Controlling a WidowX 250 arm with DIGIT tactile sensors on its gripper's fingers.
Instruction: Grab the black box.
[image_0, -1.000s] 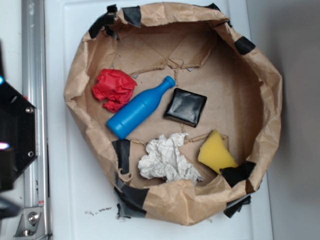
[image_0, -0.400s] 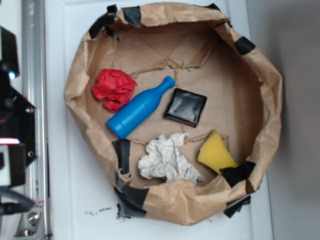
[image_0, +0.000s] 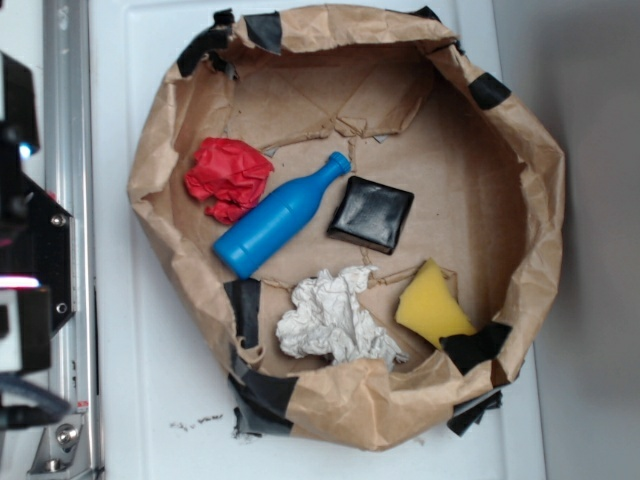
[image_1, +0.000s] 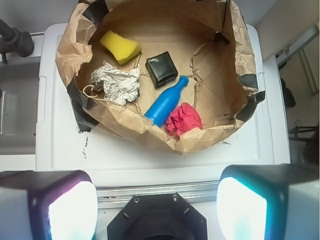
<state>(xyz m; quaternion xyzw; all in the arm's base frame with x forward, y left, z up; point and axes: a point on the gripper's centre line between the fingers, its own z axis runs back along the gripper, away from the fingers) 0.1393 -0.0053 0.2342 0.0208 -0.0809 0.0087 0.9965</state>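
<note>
The black box (image_0: 371, 213) lies flat inside the brown paper basin (image_0: 520, 130), right of the blue bottle (image_0: 279, 217). In the wrist view the black box (image_1: 161, 69) is far ahead, between the yellow sponge (image_1: 120, 46) and the blue bottle (image_1: 166, 102). My gripper (image_1: 157, 210) is open and empty, its two glowing pads (image_1: 67, 212) wide apart, well back from the basin, above the black hexagonal plate (image_1: 157, 220). In the exterior view only the arm's dark parts (image_0: 25, 270) show at the left edge.
A red crumpled paper (image_0: 228, 178), a white crumpled paper (image_0: 333, 318) and the yellow sponge (image_0: 432, 303) share the basin. Black tape patches (image_0: 476, 347) sit on its rim. A metal rail (image_0: 68, 130) runs along the left of the white tabletop (image_0: 150, 380).
Since one second ago the arm's dark parts at the left edge have shifted upward and show more. Since 0.4 s ago nothing has moved. The things in the basin have not moved.
</note>
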